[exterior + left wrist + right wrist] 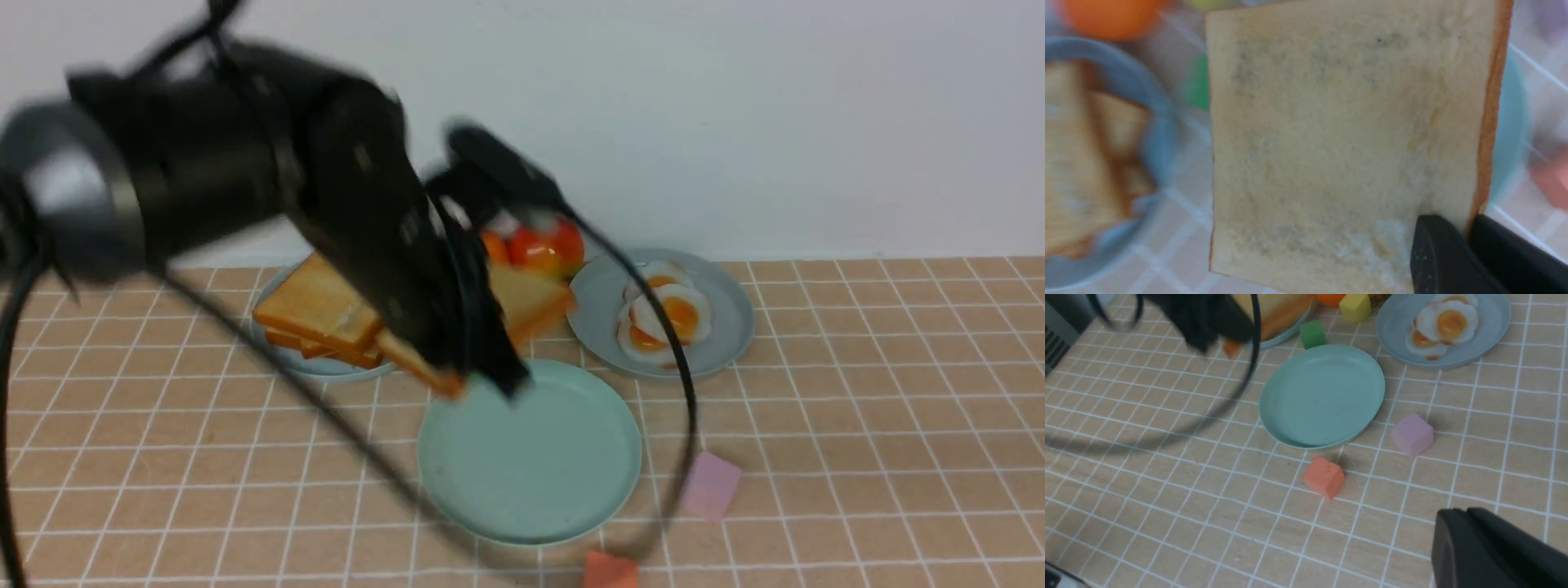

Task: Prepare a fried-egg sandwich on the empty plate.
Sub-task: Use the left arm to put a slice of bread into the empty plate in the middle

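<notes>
Tan tiled tabletop with white grout, plain white wall behind. Got the left tool (1459,230) clenched on one corner of a toast slice (1347,143), pinching it near the crust. Pale porous face, thin brown crust down one edge, and square, so no real long axis to fuss over. From the front, hanging tilted right at the far-left rim of the plate (531,465), which puts the plate's middle toward the robot and a bit right of the tool. Probably just a short carry in and down, then levelling the slice before letting go. Mint, round, shallow, smooth, totally bare. Right tool (1466,522) just starting to open, holding nothing, low on the near right, well apart from the plate, so left arm clearly nearer. No sandwich yet. Eggs (665,314), glossy white with orange yolks, on a grey-blue dish (727,327) just behind on the right. Toast stack (318,314) on another dish to the left.
</notes>
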